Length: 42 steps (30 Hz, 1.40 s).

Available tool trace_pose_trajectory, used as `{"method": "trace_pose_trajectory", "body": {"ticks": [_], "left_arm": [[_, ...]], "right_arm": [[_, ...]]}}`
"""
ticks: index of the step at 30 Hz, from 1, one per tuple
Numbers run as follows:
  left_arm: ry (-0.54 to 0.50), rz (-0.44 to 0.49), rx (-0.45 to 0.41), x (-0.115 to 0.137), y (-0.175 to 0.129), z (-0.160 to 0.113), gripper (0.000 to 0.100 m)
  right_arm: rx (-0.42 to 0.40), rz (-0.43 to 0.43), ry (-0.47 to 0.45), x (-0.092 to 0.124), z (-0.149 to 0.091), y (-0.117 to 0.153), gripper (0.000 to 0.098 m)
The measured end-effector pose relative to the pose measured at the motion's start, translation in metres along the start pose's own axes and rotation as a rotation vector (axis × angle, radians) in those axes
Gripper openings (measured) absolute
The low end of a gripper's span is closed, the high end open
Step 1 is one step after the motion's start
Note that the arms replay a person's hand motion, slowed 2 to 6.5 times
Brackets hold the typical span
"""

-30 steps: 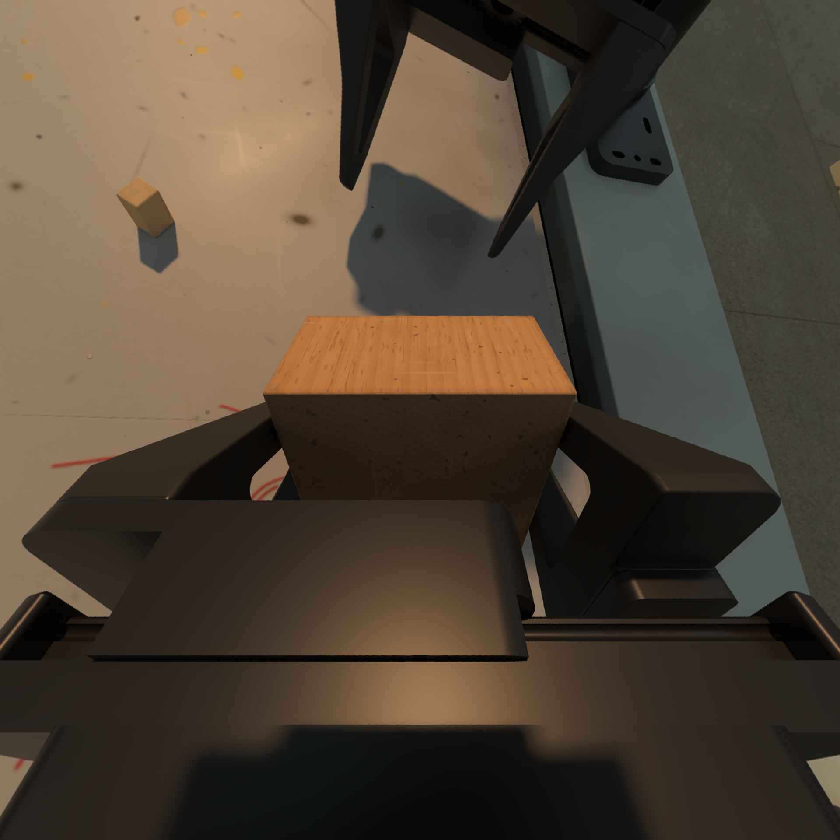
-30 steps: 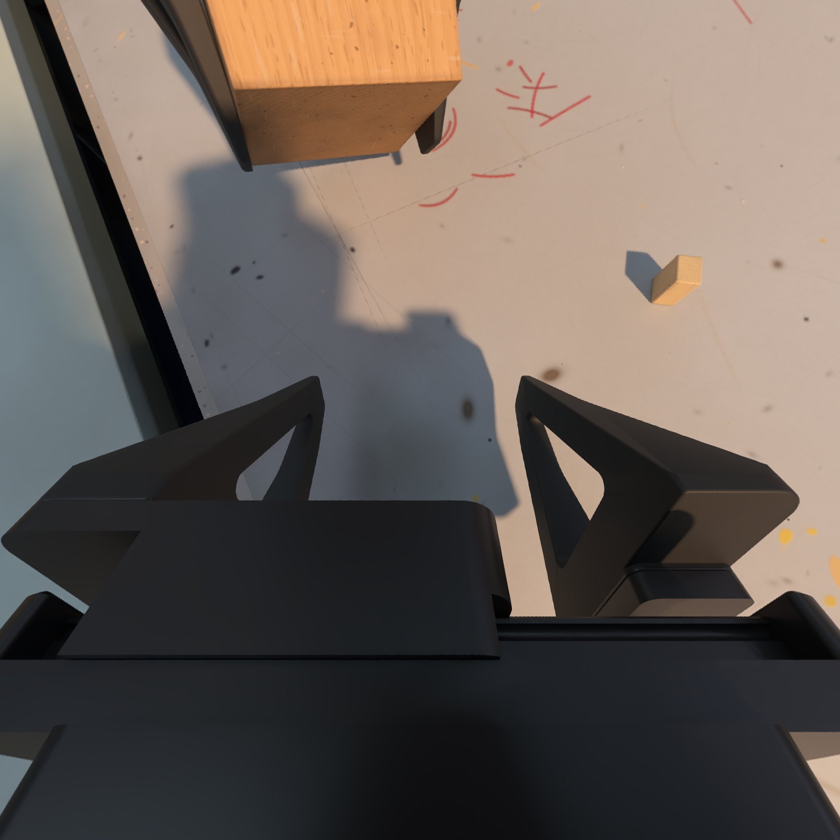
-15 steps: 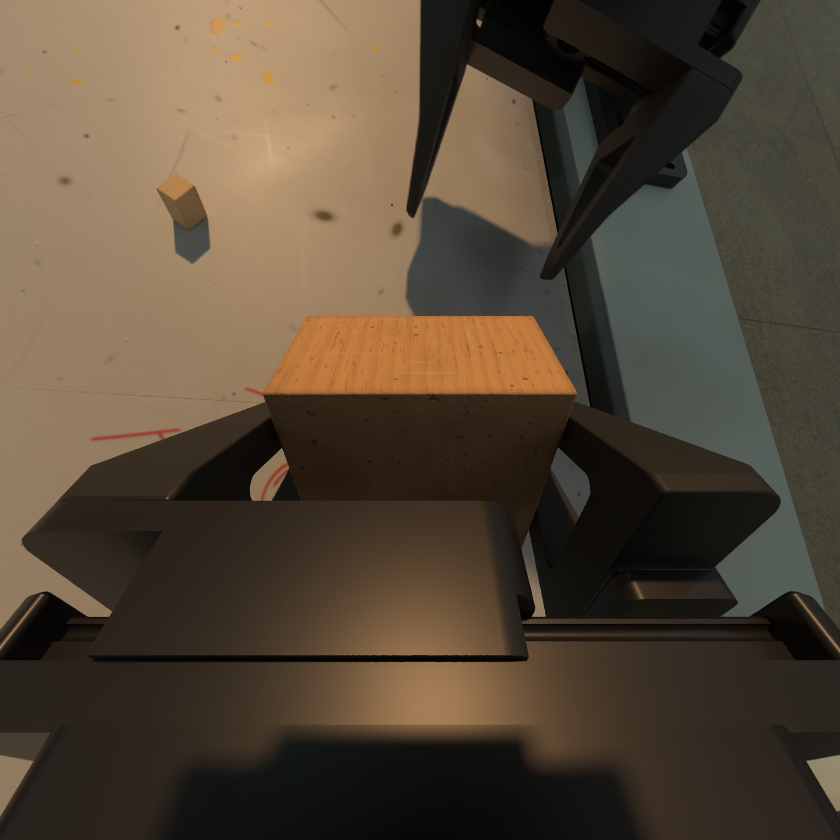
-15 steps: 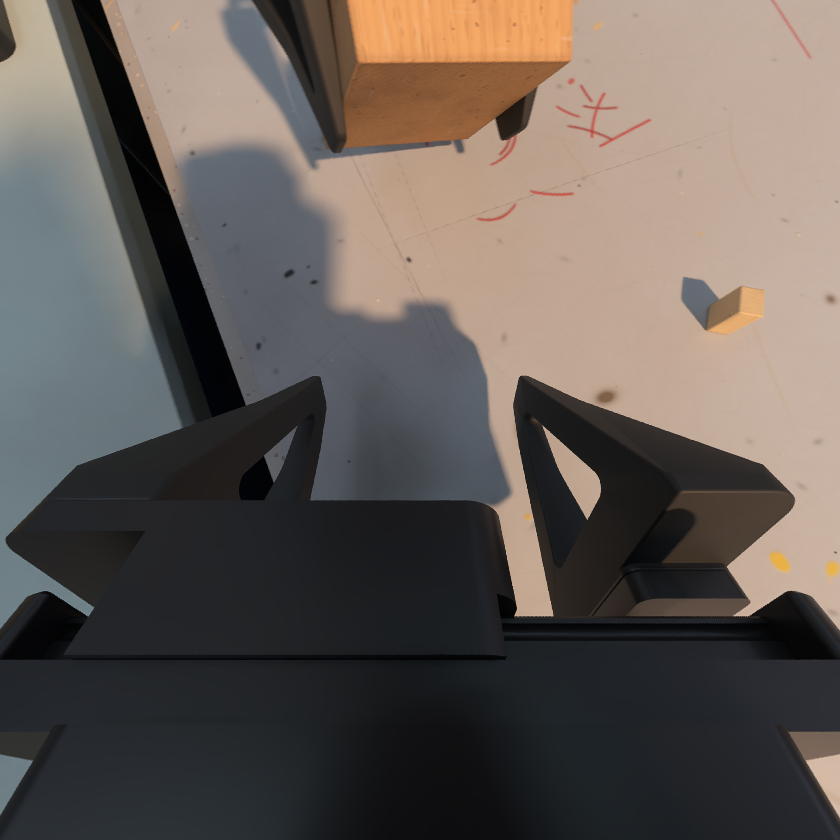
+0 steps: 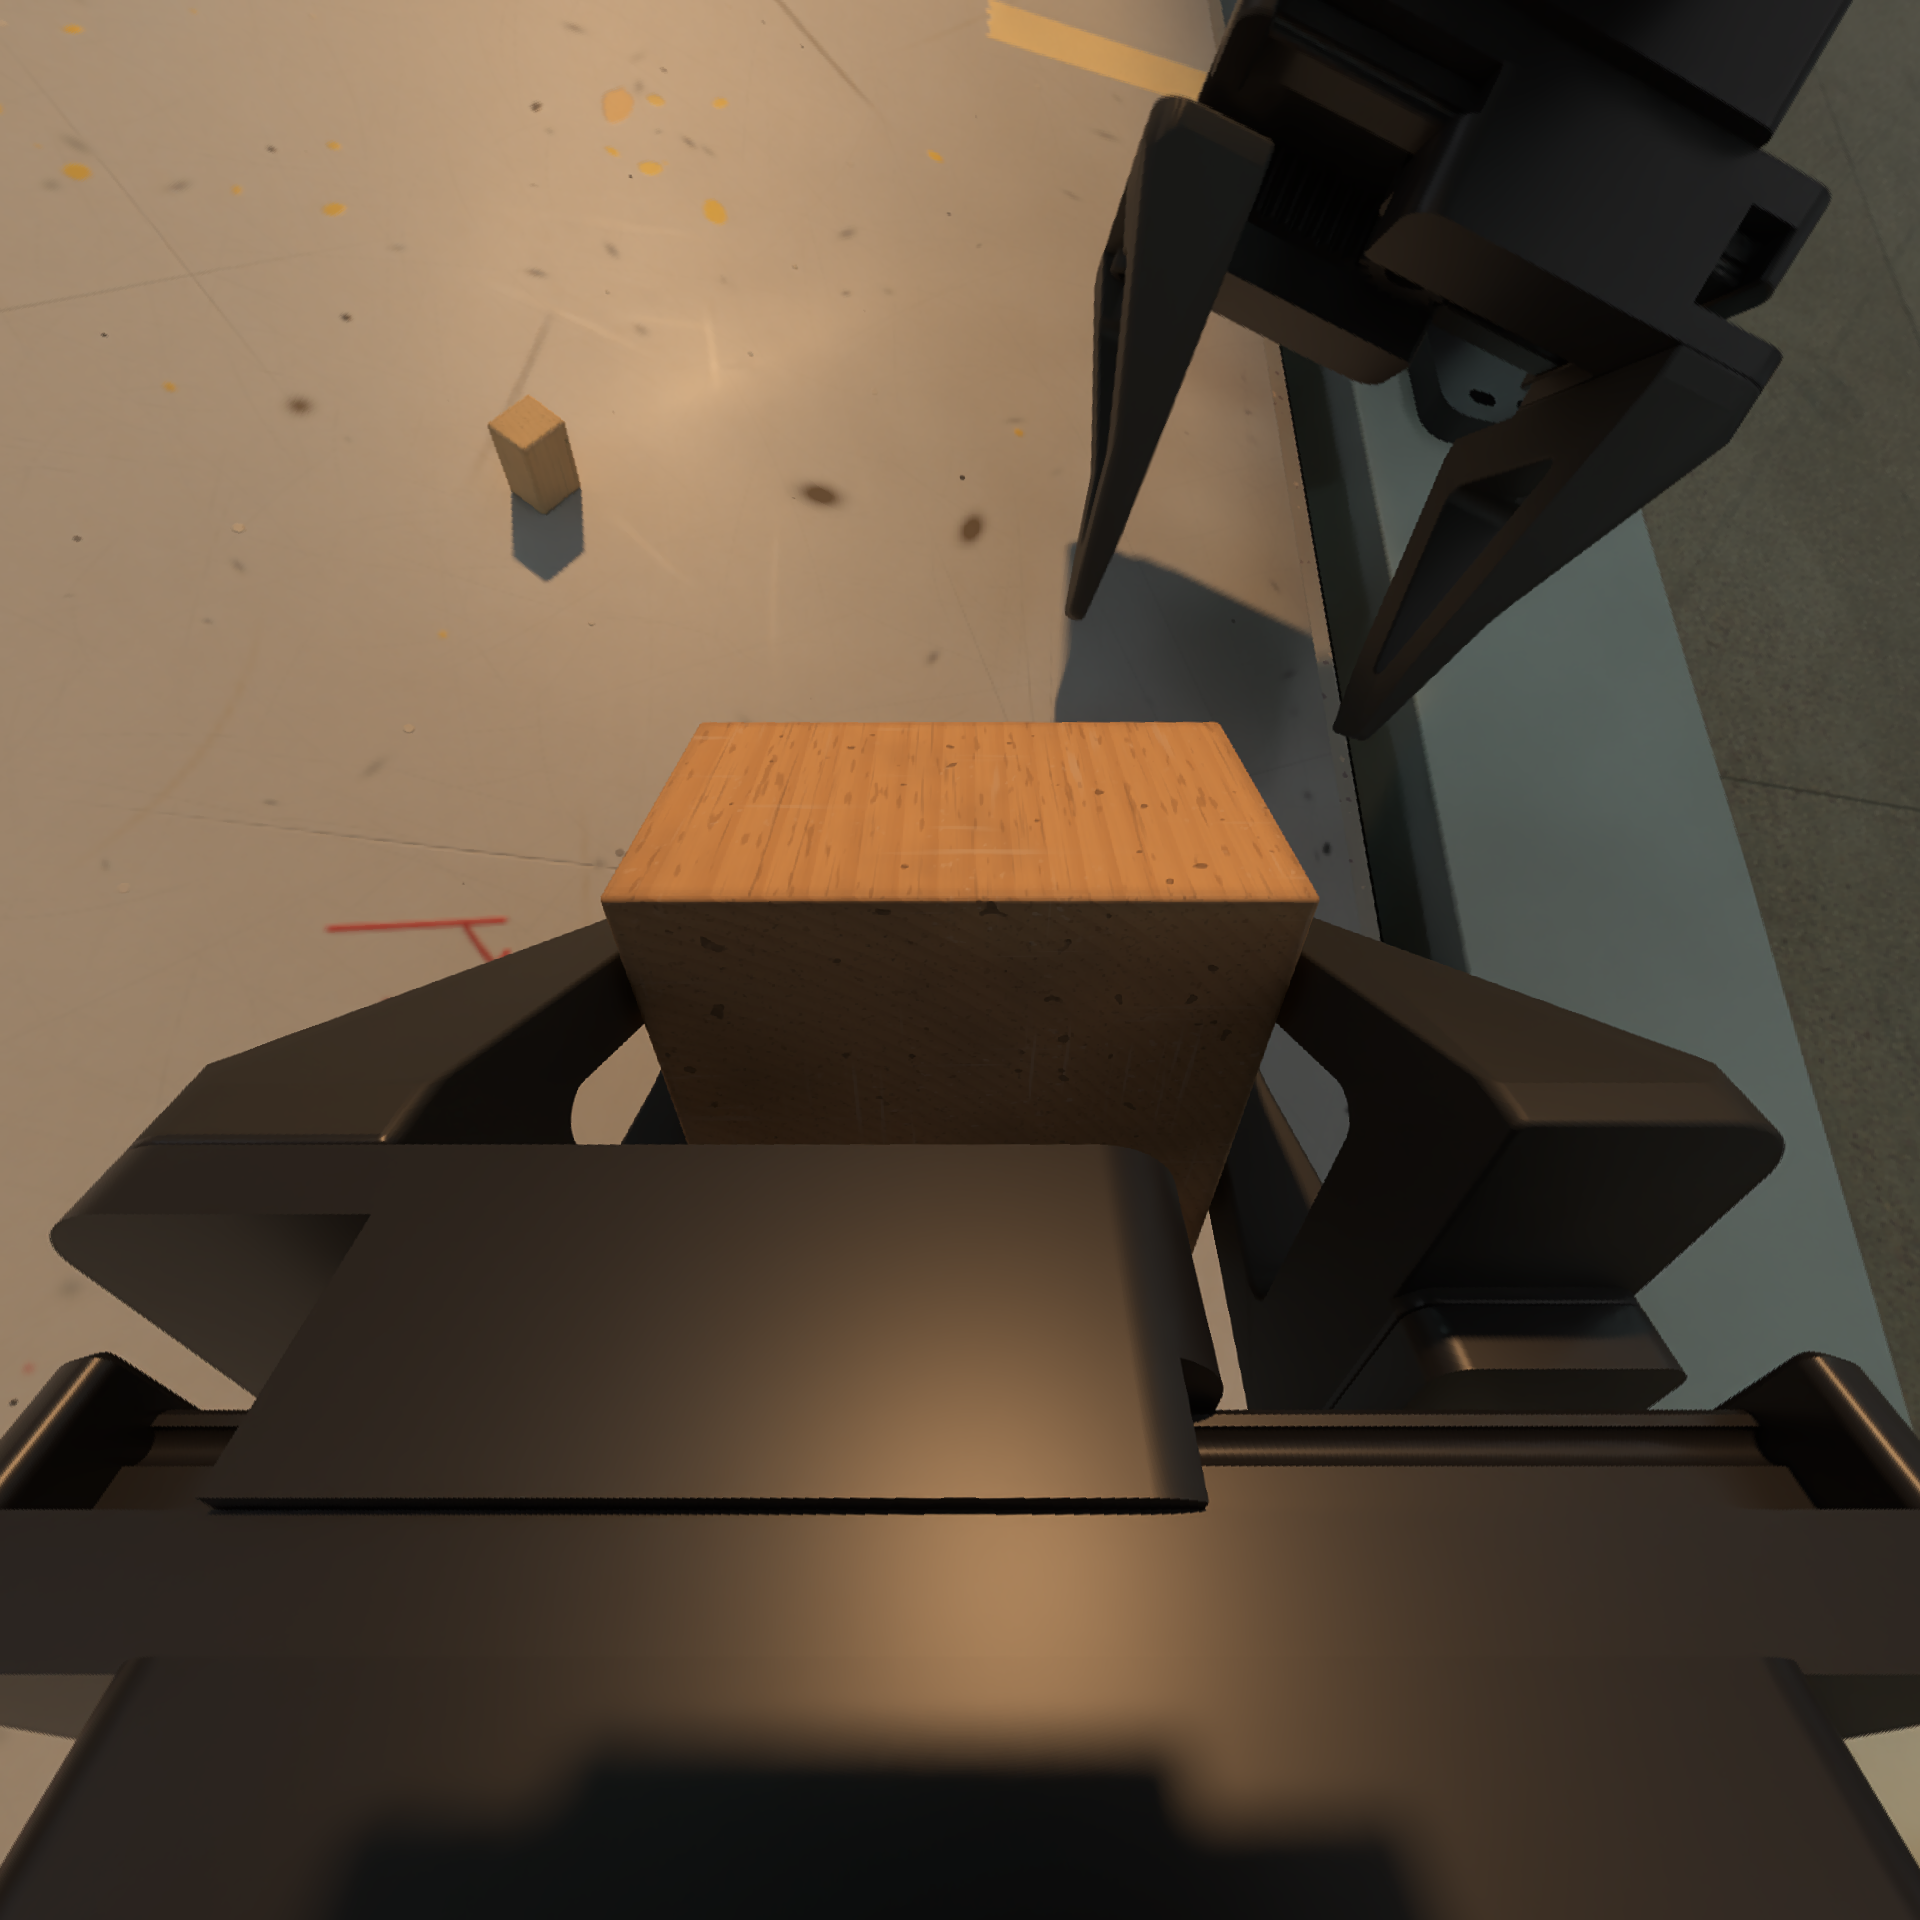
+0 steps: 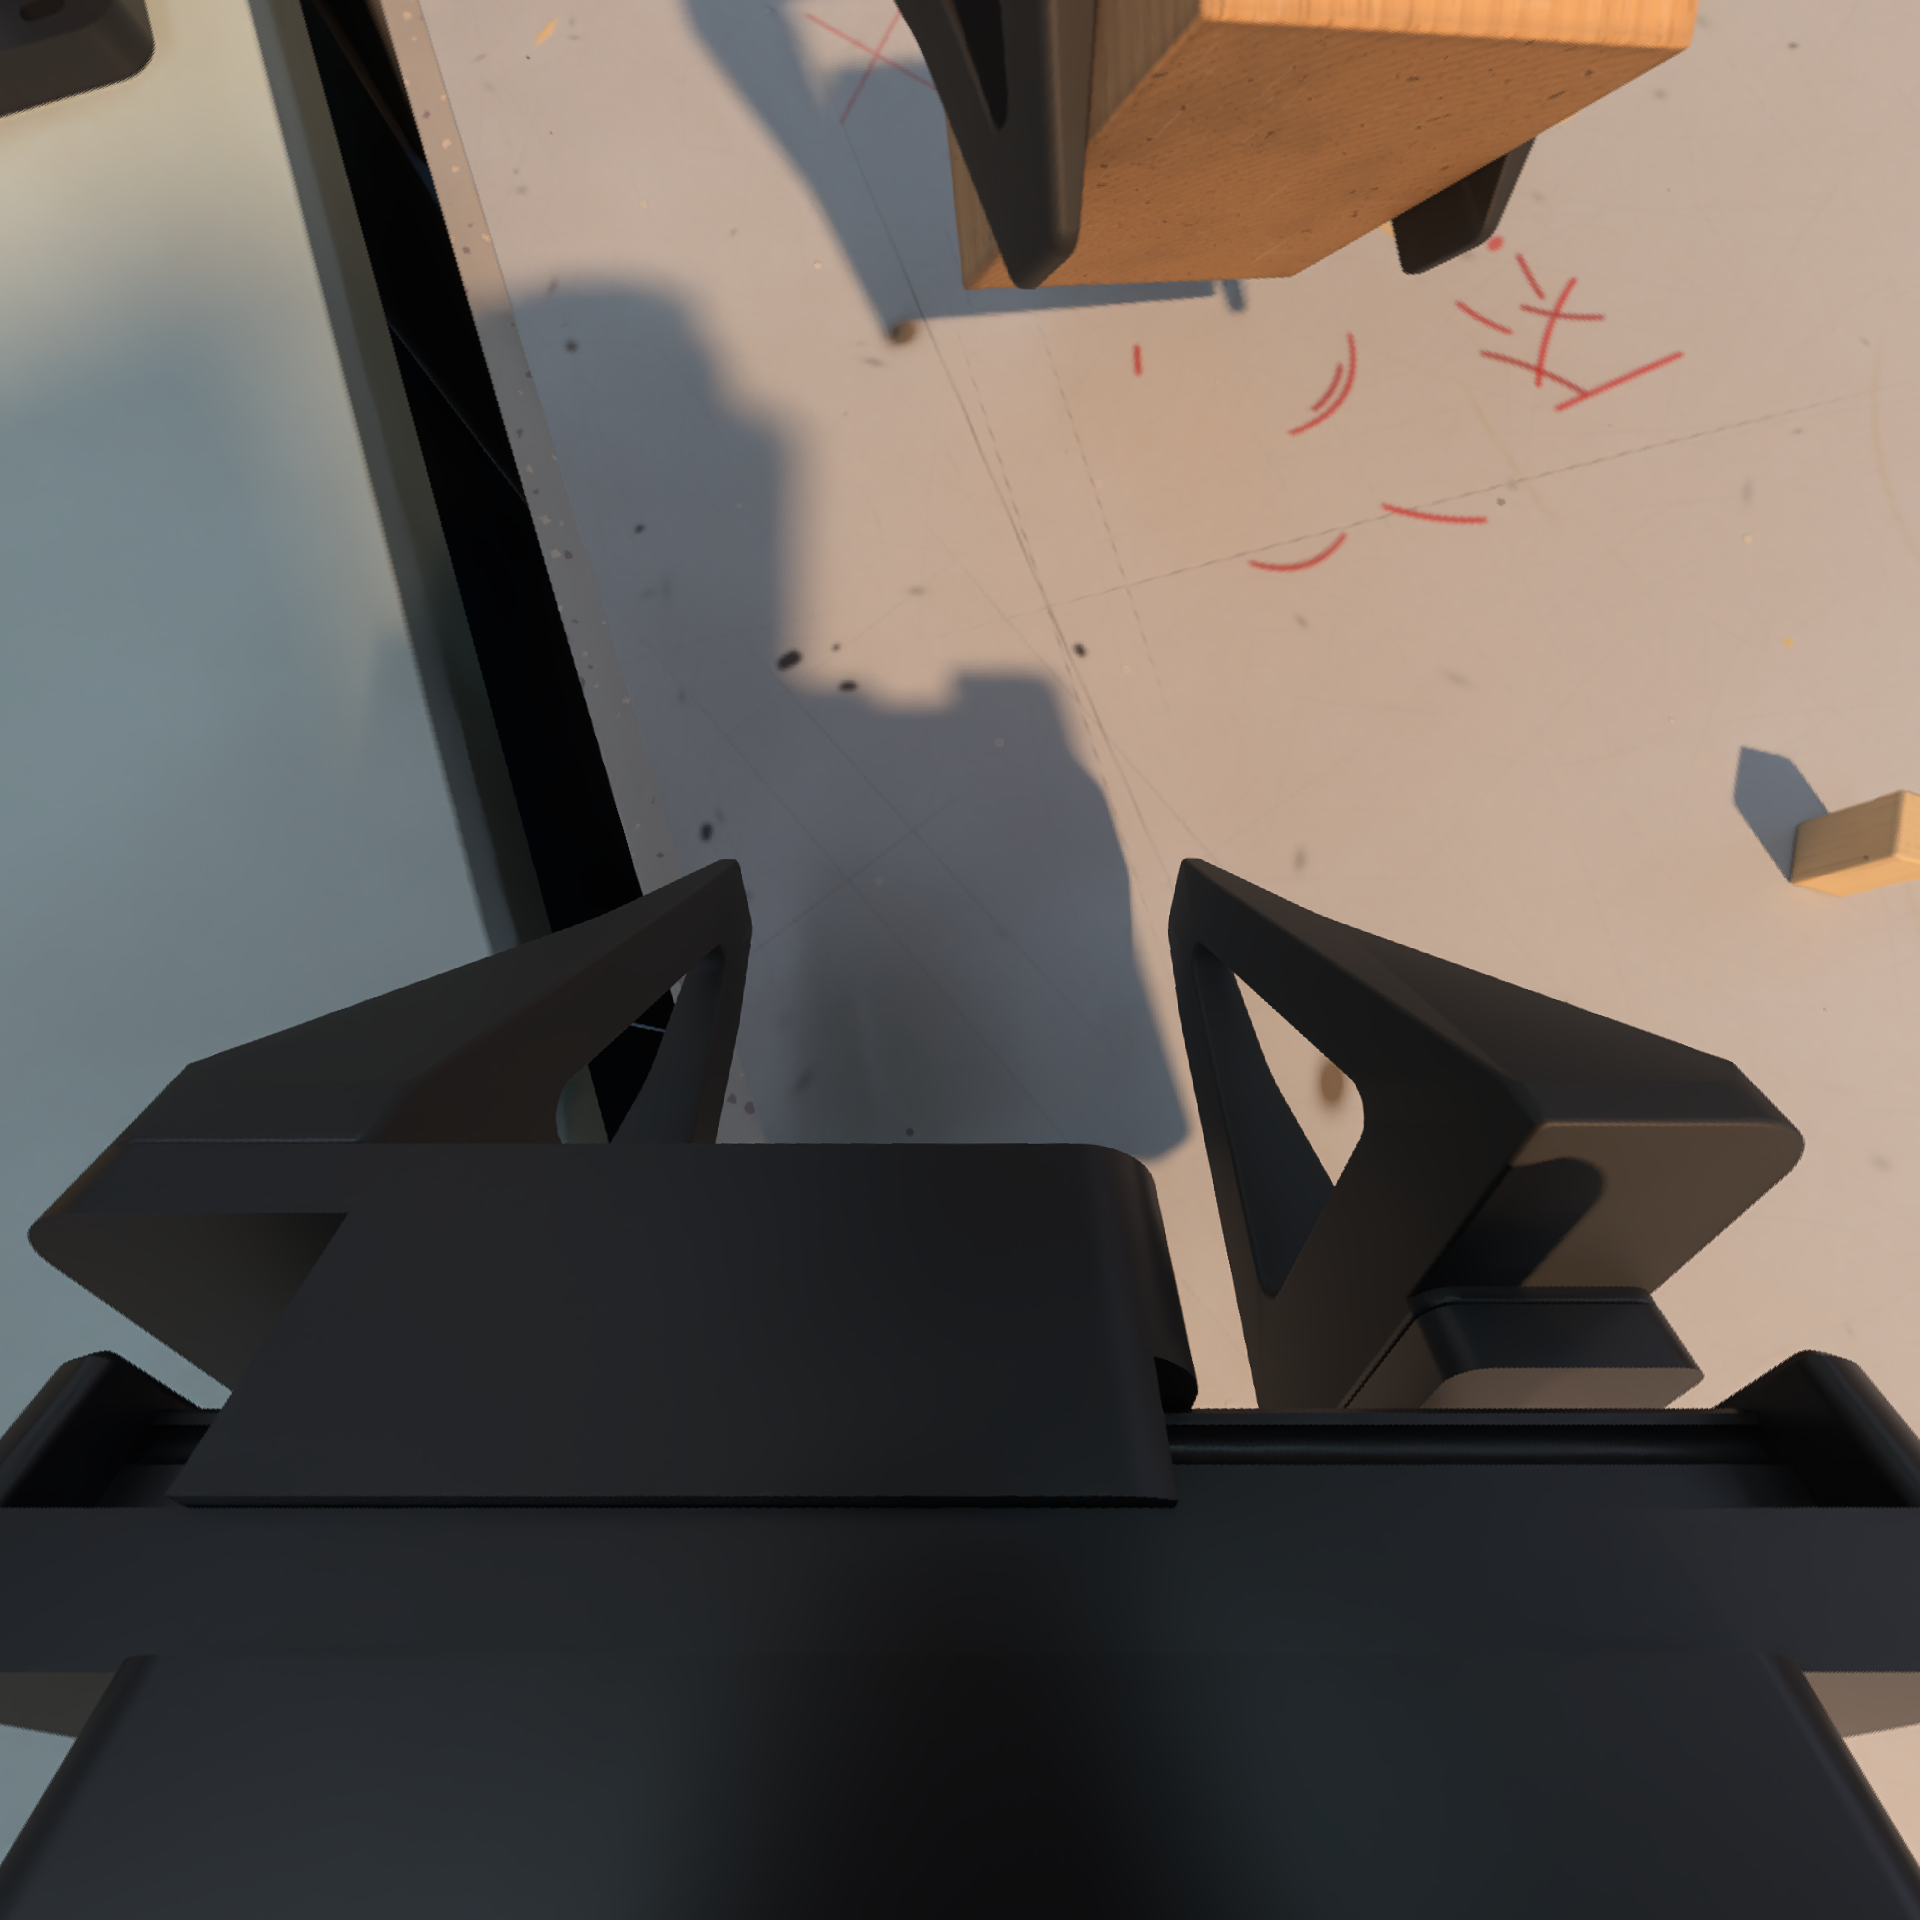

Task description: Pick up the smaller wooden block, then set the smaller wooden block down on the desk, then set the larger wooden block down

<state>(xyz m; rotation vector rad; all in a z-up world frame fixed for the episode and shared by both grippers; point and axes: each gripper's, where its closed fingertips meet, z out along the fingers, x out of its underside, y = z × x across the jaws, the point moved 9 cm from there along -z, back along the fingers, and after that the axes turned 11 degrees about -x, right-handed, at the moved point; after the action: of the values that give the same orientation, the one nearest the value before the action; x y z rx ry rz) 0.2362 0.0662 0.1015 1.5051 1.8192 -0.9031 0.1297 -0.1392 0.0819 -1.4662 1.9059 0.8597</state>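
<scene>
My left gripper (image 5: 956, 935) is shut on the larger wooden block (image 5: 956, 831), an orange-brown cube held above the desk; it also shows at the top of the right wrist view (image 6: 1330, 145). The smaller wooden block (image 5: 533, 452) is pale and lies on the desk, far left of the left gripper; in the right wrist view (image 6: 1860, 842) it sits at the right edge. My right gripper (image 6: 961, 883) is open and empty above the desk near its edge; it also shows at the upper right of the left wrist view (image 5: 1216, 665).
The desk (image 5: 312, 675) is beige with dark specks, yellow spots and red pen marks (image 6: 1548, 343). Its dark edge (image 6: 457, 520) runs beside a grey-blue strip (image 5: 1558, 831), with floor (image 5: 1829, 520) beyond.
The left gripper has carried the larger block along; the right gripper sits lower and to the right in its view, and the smaller block further right. In the right wrist view both blocks have shifted right.
</scene>
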Motion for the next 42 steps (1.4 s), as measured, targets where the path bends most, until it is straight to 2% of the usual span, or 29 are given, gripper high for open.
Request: {"method": "trace_pose_trajectory", "body": {"ticks": [24,35,39,42], "left_arm": [[-0.031,-0.032,-0.025,0.004,0.009,-0.01,0.066],[-0.031,-0.037,-0.033,0.005,0.011,-0.013,0.066],[-0.051,-0.041,-0.047,0.005,0.013,-0.019,0.066],[-0.072,-0.049,-0.059,0.005,0.015,-0.025,0.066]], "right_arm": [[-0.001,0.016,-0.02,-0.004,0.004,-0.004,0.0661],[-0.048,-0.027,0.008,-0.009,0.012,0.0,0.0655],[0.041,-0.064,0.074,-0.005,0.006,-0.007,0.0635],[0.14,-0.059,0.097,-0.002,-0.006,-0.022,0.0561]]}}
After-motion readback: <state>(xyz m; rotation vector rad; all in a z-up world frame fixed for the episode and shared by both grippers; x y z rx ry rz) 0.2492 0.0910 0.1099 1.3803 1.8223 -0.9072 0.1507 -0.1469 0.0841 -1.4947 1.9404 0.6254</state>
